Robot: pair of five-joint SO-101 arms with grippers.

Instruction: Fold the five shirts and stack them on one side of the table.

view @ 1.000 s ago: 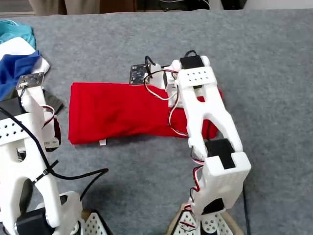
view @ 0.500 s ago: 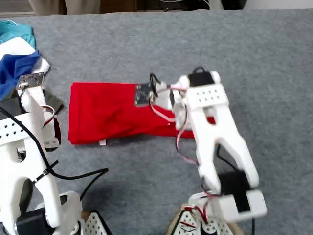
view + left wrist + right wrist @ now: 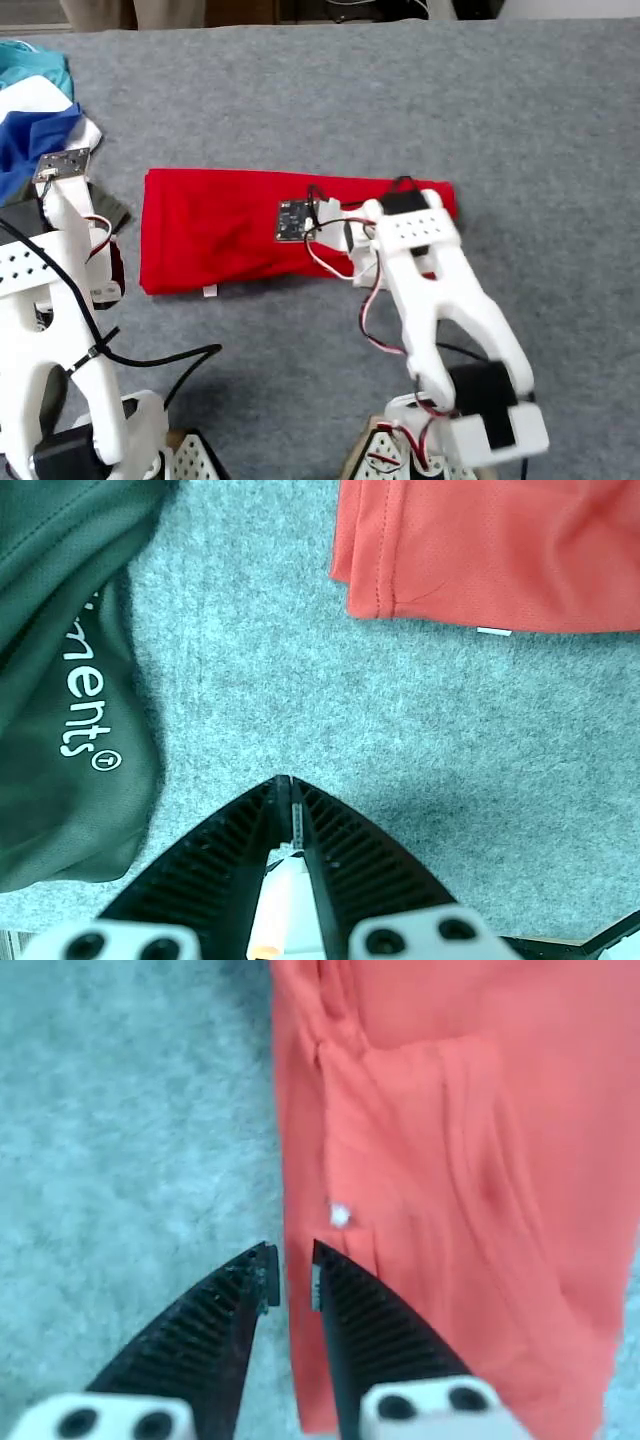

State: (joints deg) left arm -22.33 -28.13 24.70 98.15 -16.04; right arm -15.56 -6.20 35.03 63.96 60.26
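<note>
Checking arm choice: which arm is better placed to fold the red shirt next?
Right, likely: the right claw hovers at the folded red fabric shirt's edge; the left claw sits shut over grey carpet beside it.

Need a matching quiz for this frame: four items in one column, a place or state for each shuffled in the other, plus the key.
1. red shirt
2. blue shirt
3. dark shirt
4. left gripper

A. shut, over bare grey table cover
B. in the heap of shirts at a far corner
C. lying flat mid-table
D. bears white print, beside the left gripper

Pairs: 1-C, 2-B, 3-D, 4-A
</note>
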